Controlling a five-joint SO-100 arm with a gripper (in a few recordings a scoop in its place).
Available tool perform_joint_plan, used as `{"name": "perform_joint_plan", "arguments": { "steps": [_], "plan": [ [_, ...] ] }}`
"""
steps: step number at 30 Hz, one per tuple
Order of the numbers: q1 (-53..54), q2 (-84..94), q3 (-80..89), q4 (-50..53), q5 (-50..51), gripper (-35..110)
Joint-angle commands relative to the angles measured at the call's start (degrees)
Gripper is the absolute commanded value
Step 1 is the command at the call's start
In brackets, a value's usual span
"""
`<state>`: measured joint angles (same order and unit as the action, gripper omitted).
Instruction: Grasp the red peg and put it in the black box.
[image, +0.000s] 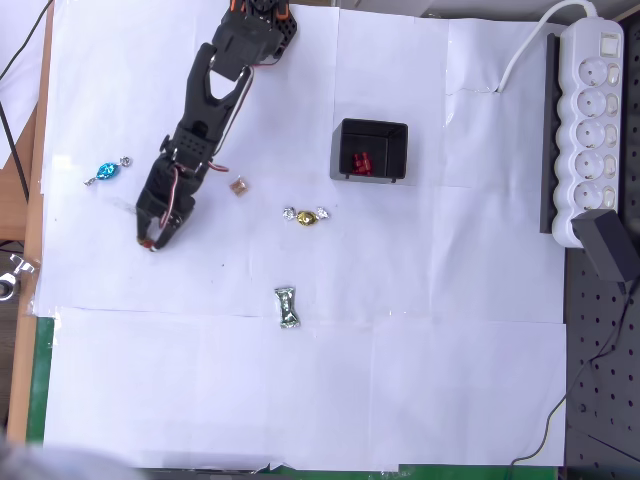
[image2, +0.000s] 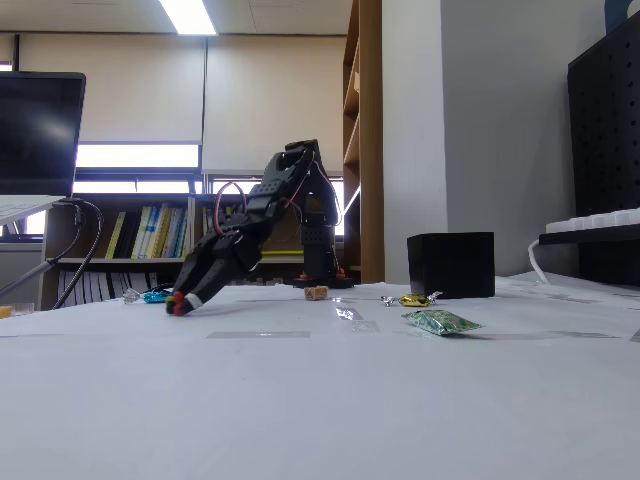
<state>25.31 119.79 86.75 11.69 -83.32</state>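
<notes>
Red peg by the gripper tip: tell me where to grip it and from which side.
Pinch the tiny dark-red peg across its round sides, coming down from above: it sits low on the white paper, a mere dot seen from overhead. The black gripper is right at it.

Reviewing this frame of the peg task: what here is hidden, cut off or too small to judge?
- Red peg: a small red spot at the pincer tips in the fixed view; in the overhead view the pincer covers it, so whether it is gripped is unclear.
- Black box contents: its wall hides them in the fixed view; from overhead the red pieces are too small to count.
- Power strip: cut off by the right edge, overhead view.
</notes>
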Motion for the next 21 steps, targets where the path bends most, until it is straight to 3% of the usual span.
{"name": "perform_joint_plan", "arguments": {
  "steps": [1,14,21],
  "plan": [
    [-0.7,-9.6,12.3,19.8,1.8,0],
    [-10.9,-22.4,20.4,55.8,10.2,0],
    [-20.1,-29.3,22.1,68.1,16.4,0]
  ]
}}
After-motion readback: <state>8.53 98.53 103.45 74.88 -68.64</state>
